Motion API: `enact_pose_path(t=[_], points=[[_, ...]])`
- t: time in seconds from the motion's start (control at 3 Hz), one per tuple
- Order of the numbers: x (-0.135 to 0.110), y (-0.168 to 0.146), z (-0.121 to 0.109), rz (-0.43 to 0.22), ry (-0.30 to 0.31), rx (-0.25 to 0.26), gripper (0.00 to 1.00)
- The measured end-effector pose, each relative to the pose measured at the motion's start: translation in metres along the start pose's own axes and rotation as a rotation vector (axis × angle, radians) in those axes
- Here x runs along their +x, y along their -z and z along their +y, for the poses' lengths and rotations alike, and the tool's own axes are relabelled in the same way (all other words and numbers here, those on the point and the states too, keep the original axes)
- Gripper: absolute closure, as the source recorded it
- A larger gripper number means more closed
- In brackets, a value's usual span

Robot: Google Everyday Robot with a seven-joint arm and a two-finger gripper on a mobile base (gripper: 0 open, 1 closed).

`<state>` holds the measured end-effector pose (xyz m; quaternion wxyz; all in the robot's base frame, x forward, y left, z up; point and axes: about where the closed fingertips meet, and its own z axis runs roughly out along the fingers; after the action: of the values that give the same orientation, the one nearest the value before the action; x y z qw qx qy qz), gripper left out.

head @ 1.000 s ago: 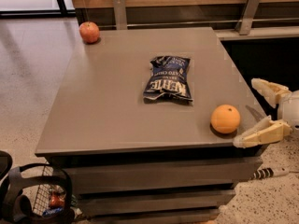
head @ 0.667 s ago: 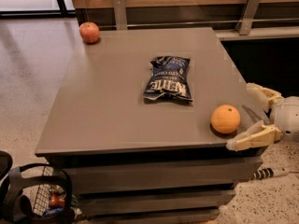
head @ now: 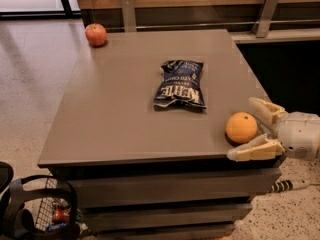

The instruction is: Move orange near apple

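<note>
We take the chip bag [head: 179,84], lying flat in the middle of the tabletop [head: 115,109], as our marker. The orange [head: 241,127] sits to the right of the bag and nearer the camera, close to the edge of the tabletop. The apple [head: 95,34] rests well beyond the bag to the left, at the far rim, so the two fruits are well apart and the task has most of its distance left to cover.

The hand [head: 241,129] reaches in from the right of the bag, low and level with the tabletop. Its two pale fingers are spread apart, one behind the orange and one in front of it. We judge that it straddles the fruit this way so that closing would catch it across its widest part. We cannot tell whether either finger touches the skin, and nothing is gripped.

The orange is a round ball with matte, dimpled skin and a small dark stem dot on top. It should give the fingers some friction, but it could roll off the nearby edge if nudged. The apple is smoother and glossier, red with a yellowish blush. The bag is crinkled dark foil, soft and low, and it lies between the two fruits. The tabletop is a flat, smooth grey slab.
</note>
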<state>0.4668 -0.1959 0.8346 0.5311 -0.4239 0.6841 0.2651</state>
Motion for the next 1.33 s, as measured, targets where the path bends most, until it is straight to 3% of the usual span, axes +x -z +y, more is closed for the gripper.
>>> enact_pose_path(t=[1.0, 1.33], points=[[-0.0041, -0.0035, 0.0021, 0.002, 0.007, -0.009, 0.81], [-0.0053, -0.0052, 0.0031, 0.001, 0.009, -0.013, 1.0]])
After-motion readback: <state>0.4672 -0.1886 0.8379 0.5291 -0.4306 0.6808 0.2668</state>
